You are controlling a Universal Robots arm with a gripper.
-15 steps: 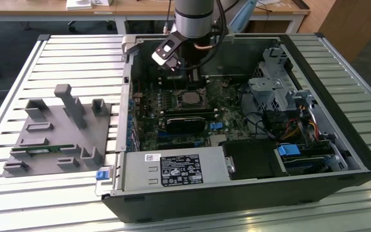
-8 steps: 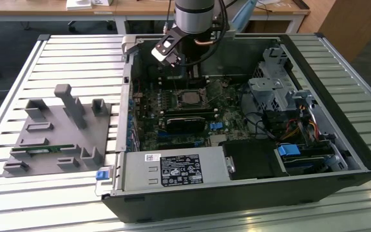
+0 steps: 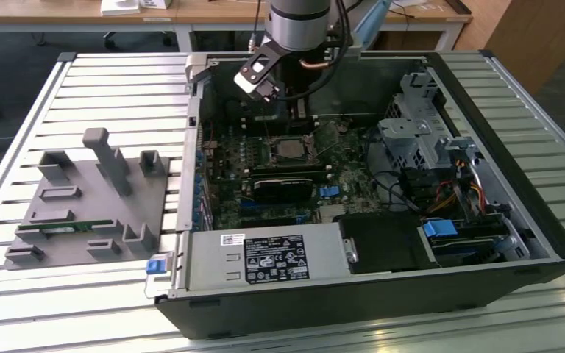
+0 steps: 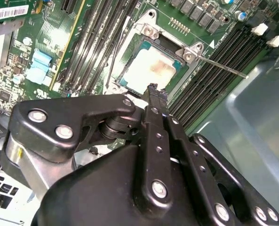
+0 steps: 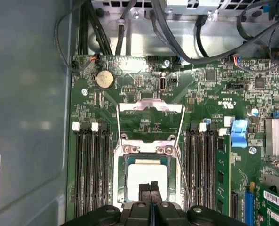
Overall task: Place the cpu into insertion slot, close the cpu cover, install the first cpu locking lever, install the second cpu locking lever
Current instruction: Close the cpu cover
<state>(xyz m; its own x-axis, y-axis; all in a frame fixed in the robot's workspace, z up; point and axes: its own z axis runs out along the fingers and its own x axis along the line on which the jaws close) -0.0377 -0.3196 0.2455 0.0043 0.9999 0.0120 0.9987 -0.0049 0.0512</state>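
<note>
Gripper (image 5: 150, 188) body and linkages lie closest in both wrist views. They hide the near edge of the insertion slot (image 5: 145, 153) and a strip of the cpu (image 5: 146, 173). Fingers are clenched together with nothing between them, tips (image 4: 153, 90) over the cpu's near edge. Contact with the chip: cannot tell. In the exterior view the gripper (image 3: 265, 90) sits beyond the slot toward the far wall of the computer case (image 3: 361, 301); its height is hard to judge, and the arm is cut off above.

Motherboard (image 5: 210, 99) lies flat around the slot. Memory slots (image 5: 90, 174) flank the slot closely on both sides, so there is little side room. A bare case wall (image 5: 26, 117) stands beyond one bank. Cables (image 5: 177, 37) cross past the slot's far side.

The cpu cover (image 5: 151, 107) is swung up off the slot at its far edge, with green board visible through its window. The cpu is seated in the slot, its bright top exposed. One locking lever (image 4: 221, 66) juts out from the slot over the memory slots, unlatched.
</note>
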